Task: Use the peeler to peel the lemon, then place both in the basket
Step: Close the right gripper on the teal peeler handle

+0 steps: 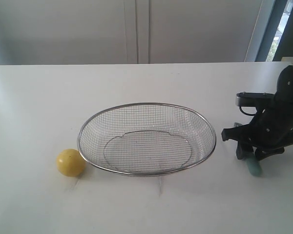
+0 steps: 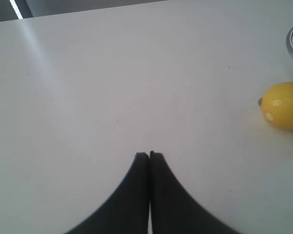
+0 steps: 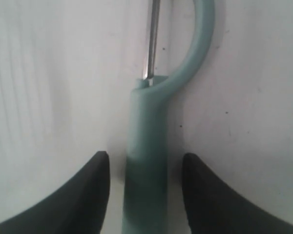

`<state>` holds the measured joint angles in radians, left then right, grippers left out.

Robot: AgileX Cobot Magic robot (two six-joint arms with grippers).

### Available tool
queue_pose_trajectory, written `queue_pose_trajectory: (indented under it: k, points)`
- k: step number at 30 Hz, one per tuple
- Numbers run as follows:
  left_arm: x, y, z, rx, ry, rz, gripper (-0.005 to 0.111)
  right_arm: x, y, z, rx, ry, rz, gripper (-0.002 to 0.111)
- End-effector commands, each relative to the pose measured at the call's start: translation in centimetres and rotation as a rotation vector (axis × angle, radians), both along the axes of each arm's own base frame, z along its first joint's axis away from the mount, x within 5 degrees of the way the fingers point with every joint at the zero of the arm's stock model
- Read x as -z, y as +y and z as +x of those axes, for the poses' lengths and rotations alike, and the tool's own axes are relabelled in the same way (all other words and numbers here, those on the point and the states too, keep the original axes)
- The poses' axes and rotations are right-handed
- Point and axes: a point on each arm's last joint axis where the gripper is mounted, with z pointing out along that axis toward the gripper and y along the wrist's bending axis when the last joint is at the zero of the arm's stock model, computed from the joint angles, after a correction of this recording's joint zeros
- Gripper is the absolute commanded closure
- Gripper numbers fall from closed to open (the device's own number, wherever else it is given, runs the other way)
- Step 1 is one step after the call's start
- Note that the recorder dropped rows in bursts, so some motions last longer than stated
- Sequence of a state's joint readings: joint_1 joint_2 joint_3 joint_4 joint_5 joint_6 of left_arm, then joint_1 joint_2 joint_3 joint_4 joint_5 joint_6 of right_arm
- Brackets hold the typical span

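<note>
The left gripper (image 2: 149,154) is closed, its two dark fingers pressed together with nothing between them, hanging over a bare stretch of the white surface (image 1: 34,107); it does not show in the exterior view. The lemon (image 1: 71,162) sits on the surface at the left, just beside the outer left edge of the basket (image 1: 79,141), so near the rim that I cannot tell whether the two touch. The basket, an oval of silver wire mesh with a thick metal rim, stands in the middle of the surface and has nothing in it. To its right, well apart from it, the peeler (image 3: 146,146) lies flat on the surface. The right gripper (image 3: 144,156) is low over the peeler with its jaws spread wide, one finger on each side of the teal handle, a strip of surface showing between each finger and the handle, so the peeler is not gripped. In the exterior view the rounded end of the handle shows beneath the black gripper, and a bit of the peeler's other end beyond it.
</note>
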<state>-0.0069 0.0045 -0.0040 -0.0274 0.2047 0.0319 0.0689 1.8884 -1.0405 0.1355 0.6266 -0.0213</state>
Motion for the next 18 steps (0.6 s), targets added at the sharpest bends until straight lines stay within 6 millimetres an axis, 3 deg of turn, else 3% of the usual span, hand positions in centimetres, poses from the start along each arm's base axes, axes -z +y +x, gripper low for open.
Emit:
queue_pose_trajectory:
  k: [1,11,15,18]
  points:
    - [0.10,-0.03,-0.02,0.004,-0.002,-0.007,0.107,0.41,0.02,0.18,0.001,0.005,-0.001,0.063]
    - [0.10,-0.03,-0.02,0.004,-0.002,-0.007,0.107,0.70,0.02,0.14,0.001,0.018,-0.001,0.065]
    - [0.10,-0.03,-0.02,0.004,-0.002,-0.007,0.107,0.74,0.03,-0.12,-0.002,0.047,0.000,0.075]
    - [0.10,-0.03,-0.02,0.004,-0.002,-0.007,0.107,0.78,0.00,-0.44,-0.011,0.082,-0.005,0.090]
